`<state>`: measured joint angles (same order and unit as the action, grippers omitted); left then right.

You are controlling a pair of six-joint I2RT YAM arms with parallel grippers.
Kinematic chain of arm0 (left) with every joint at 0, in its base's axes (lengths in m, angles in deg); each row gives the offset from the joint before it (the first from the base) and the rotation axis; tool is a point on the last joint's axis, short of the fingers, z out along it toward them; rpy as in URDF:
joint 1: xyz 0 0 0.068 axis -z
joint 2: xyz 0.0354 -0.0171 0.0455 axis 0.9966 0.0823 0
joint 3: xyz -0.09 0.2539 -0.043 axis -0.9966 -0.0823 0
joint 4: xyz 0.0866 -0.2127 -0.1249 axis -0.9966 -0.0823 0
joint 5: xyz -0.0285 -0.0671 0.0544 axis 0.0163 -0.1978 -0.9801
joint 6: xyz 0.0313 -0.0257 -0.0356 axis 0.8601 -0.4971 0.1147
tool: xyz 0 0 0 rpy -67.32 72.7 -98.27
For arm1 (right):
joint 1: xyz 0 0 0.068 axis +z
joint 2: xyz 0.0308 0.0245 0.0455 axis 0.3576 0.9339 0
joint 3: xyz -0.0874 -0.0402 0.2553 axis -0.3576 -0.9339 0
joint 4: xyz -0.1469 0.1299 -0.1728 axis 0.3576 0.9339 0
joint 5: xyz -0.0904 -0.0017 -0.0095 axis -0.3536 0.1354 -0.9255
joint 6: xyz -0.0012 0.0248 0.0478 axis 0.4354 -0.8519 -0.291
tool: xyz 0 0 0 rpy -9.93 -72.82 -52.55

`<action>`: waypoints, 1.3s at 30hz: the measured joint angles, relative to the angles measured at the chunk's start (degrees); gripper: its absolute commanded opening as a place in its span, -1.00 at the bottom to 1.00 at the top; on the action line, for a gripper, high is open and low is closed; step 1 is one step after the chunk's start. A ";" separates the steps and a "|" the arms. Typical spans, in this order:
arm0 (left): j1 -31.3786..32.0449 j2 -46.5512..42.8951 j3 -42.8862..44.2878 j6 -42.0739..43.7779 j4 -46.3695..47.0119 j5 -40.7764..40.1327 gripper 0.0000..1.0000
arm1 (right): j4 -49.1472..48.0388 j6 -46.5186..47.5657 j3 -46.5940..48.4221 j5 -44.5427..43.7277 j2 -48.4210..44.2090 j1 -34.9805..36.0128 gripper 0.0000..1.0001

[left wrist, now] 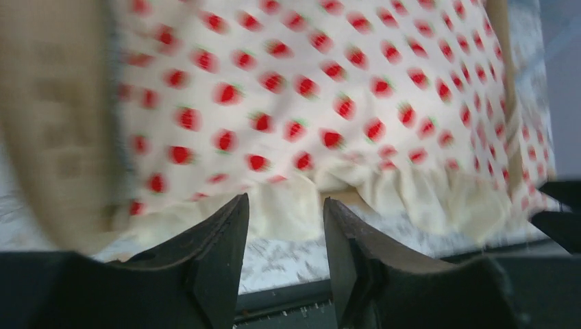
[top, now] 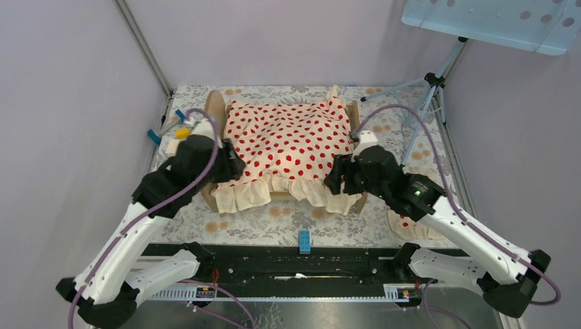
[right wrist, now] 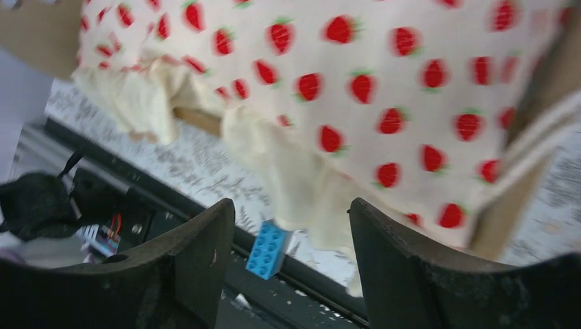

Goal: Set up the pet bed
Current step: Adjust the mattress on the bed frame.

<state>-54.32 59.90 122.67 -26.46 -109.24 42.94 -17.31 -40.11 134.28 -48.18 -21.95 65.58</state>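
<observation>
The pet bed (top: 216, 104) stands mid-table, its light-wood end boards showing at both sides. A cream red-dotted ruffled blanket (top: 291, 140) is spread over it and hides the mattress; its ruffle hangs over the near edge. My left gripper (top: 233, 168) hovers at the blanket's near-left corner, and in the left wrist view the gripper (left wrist: 284, 200) is open with nothing between its fingers, the ruffle (left wrist: 288, 212) just ahead. At the near-right corner my right gripper (top: 336, 181) is also open and empty (right wrist: 293, 203), the blanket (right wrist: 384, 89) hanging beyond it.
A small red-dotted pillow (top: 409, 226) lies on the table under my right forearm. A blue brick (top: 303, 241) sits by the table's near edge, also seen as the brick (right wrist: 268, 249) in the right wrist view. A tripod (top: 429, 96) stands at the back right.
</observation>
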 measured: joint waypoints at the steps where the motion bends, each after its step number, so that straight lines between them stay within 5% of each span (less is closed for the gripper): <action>1: 2.49 0.57 -0.83 -0.55 1.36 -0.28 -0.07 | -1.49 -0.42 0.00 0.28 1.42 2.40 0.43; 8: 25.05 10.84 -8.09 -5.62 10.62 -5.53 0.05 | -10.56 -5.35 -1.79 -1.16 9.84 14.36 0.65; 15: 26.60 16.76 -10.71 -7.54 15.54 -13.29 0.14 | -13.33 -9.22 -4.48 -7.19 16.39 14.75 0.67; 21: 26.60 19.26 -11.17 -7.52 17.42 -17.79 0.24 | -15.56 -10.56 -5.27 -10.10 19.74 14.78 0.37; 25: 26.62 20.06 -12.85 -7.48 18.40 -19.52 0.26 | -16.50 -11.02 -6.03 -11.58 19.89 14.78 -0.10; 30: 26.60 21.99 -15.15 -7.50 18.84 -20.94 0.26 | -17.94 -11.78 -7.67 -12.98 19.37 14.75 -0.40; 35: 26.25 22.86 -16.46 -7.76 20.87 -21.44 -0.09 | -18.49 -11.98 -8.92 -13.25 18.49 14.75 -0.67; 39: 25.99 23.21 -17.25 -8.07 22.43 -21.53 -0.76 | -18.56 -12.33 -9.73 -13.18 17.77 14.75 -0.80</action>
<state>-28.33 83.11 105.42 -34.52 -86.82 21.41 -35.87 -52.44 124.55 -61.36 -4.18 80.33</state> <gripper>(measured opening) 0.343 0.141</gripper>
